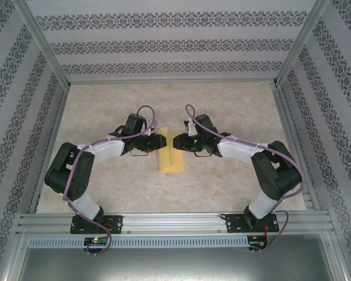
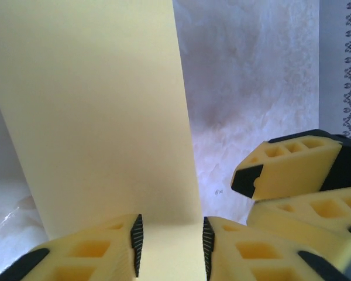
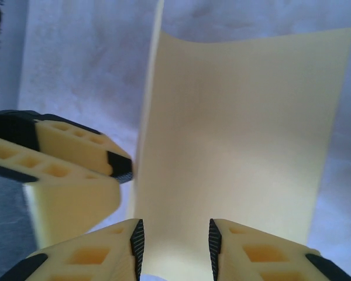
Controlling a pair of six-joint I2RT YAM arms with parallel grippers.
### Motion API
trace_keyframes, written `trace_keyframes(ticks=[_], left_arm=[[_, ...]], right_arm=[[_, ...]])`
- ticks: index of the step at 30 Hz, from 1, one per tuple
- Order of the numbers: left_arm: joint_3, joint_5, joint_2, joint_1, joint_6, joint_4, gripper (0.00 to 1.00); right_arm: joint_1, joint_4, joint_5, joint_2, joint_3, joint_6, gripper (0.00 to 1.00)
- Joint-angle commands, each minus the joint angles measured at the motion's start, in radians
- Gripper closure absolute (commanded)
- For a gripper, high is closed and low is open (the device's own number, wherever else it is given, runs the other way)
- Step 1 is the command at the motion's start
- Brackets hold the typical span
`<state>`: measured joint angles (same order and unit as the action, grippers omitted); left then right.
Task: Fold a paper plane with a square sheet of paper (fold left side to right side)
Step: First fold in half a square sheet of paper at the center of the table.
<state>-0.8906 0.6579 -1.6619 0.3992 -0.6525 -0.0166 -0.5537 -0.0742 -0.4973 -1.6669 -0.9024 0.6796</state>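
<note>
Both left claw (image 2: 169,249) and right claw (image 3: 174,249), jaws parted, straddle the yellow paper (image 1: 171,161).

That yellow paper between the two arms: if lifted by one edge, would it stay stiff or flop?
Probably flop: the yellow paper is thin, and its far edge bows in the right wrist view. It looks very light, so a push would likely slide it over the table. Its upturned side may add some stiffness lengthwise.

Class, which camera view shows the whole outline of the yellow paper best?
Top external: the yellow paper sits fully inside the frame, though small. The left wrist view shows one long panel close up, cut off at the top. The right wrist view shows a wide panel beside a raised edge.
</note>
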Motion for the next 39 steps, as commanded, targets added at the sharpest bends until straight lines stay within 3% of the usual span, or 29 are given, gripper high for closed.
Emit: trace_keyframes(ticks=[1,4,9,12,16,18,25,30,39], left_arm=[[-0.018,-0.004,-0.008,0.012,0.001,-0.03,0.73],[-0.015,-0.014,-0.006,0.013,0.001,-0.025,0.83],[-0.014,-0.017,-0.003,0.018,0.002,-0.023,0.86],[-0.014,-0.02,-0.002,0.02,0.005,-0.019,0.87],[-0.014,-0.031,0.01,0.02,0.01,-0.003,0.87],[-0.013,-0.05,0.031,0.02,0.019,0.014,0.81],[0.014,-0.204,0.157,0.021,0.072,0.15,0.56],[0.022,-0.211,0.115,0.021,0.051,0.162,0.45],[-0.011,-0.17,-0.021,0.052,0.007,0.089,0.41]], right_arm=[[-0.005,-0.124,-0.096,-0.04,0.019,0.082,0.64],[-0.012,-0.181,-0.121,-0.063,0.02,0.118,0.64],[-0.022,-0.196,-0.129,-0.095,0.009,0.133,0.68],[-0.024,-0.196,-0.129,-0.108,0.007,0.138,0.76],[-0.024,-0.162,-0.107,-0.103,0.003,0.116,0.95],[-0.023,-0.118,-0.081,-0.101,-0.006,0.089,1.0],[-0.005,0.06,0.04,-0.118,-0.052,-0.012,1.0],[0.001,0.122,0.098,-0.137,-0.077,-0.047,0.99],[0.002,0.157,0.133,-0.151,-0.094,-0.072,0.98]])
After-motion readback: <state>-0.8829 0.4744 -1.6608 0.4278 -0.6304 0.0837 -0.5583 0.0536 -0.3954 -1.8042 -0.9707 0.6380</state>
